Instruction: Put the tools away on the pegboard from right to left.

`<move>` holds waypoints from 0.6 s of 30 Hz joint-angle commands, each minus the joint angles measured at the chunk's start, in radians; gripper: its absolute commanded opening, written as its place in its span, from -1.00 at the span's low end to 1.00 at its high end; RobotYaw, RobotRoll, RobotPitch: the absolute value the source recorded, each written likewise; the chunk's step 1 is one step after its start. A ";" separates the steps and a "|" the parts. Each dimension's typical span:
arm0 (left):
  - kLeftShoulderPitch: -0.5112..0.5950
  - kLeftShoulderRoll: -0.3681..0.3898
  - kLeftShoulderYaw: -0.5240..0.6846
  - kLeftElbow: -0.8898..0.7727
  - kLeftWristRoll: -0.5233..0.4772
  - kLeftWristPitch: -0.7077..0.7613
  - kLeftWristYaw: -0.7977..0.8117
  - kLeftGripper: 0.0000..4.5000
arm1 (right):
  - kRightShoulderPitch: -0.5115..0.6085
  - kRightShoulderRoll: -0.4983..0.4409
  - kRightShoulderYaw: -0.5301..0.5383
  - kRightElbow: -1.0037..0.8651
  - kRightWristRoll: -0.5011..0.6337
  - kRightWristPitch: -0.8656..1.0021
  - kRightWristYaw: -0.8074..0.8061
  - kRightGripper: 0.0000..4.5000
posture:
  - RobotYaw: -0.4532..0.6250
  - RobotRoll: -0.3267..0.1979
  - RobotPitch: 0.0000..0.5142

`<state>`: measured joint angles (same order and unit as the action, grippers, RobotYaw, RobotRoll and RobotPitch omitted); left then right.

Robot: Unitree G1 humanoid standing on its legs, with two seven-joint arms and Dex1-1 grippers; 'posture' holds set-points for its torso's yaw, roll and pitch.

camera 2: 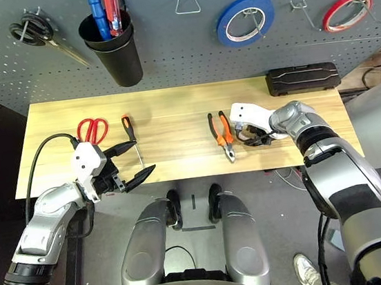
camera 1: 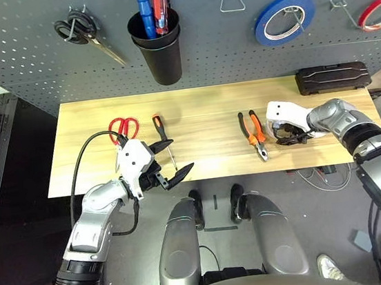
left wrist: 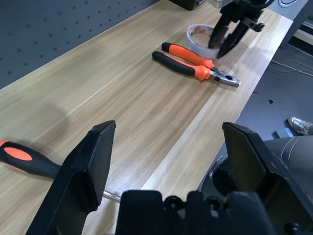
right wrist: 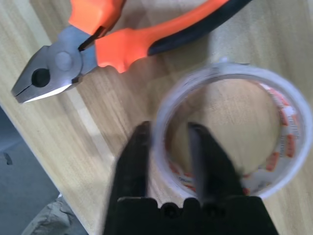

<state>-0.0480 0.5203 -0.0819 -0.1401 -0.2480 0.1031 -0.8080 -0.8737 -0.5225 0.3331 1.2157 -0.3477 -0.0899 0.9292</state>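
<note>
I am closing on the wall of the whitish tape roll (right wrist: 234,142) on the wooden surface (camera 1: 202,123) with my right gripper (right wrist: 168,147) jaws, rightmost tool first for the pegboard (camera 1: 219,35), beside the pliers (camera 1: 253,133), while my left gripper (camera 1: 167,165) jaws gape empty.

Left tool (left wrist: 164,161) spread wide over wooden surface (left wrist: 122,98), pliers (left wrist: 195,66) beside tape roll (left wrist: 198,36), right tool (left wrist: 227,34) straddling roll's wall

Head cams look down over surface (camera 1: 208,112) at pegboard (camera 1: 234,47). Wrist cams sit low, close; both share pliers (left wrist: 195,66), tape roll (right wrist: 234,132).
</note>
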 commanded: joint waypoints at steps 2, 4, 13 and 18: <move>0.004 -0.011 -0.016 0.022 0.015 -0.018 -0.003 1.00 | 0.068 -0.057 -0.055 -0.032 0.038 -0.024 -0.024 -0.98 | 0.19 0.25 0.30; -0.013 -0.019 -0.019 0.041 0.017 -0.030 -0.004 1.00 | 0.097 -0.074 -0.081 -0.064 0.059 -0.036 -0.038 -0.98 | 0.17 0.25 0.23; -0.060 -0.062 0.014 0.091 -0.050 -0.136 -0.056 1.00 | 0.442 -0.112 -0.295 -0.491 0.191 -0.102 -0.312 -0.98 | 0.13 0.25 -0.05; -0.044 -0.057 0.048 0.038 -0.083 -0.151 -0.065 1.00 | 0.661 -0.072 -0.403 -0.687 0.208 -0.162 -0.532 -0.98 | 0.11 0.25 -0.16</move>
<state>-0.1216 0.4548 -0.0448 -0.0691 -0.3109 -0.0368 -0.8562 -0.2717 -0.6081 -0.0369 0.5713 -0.1492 -0.2208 0.4691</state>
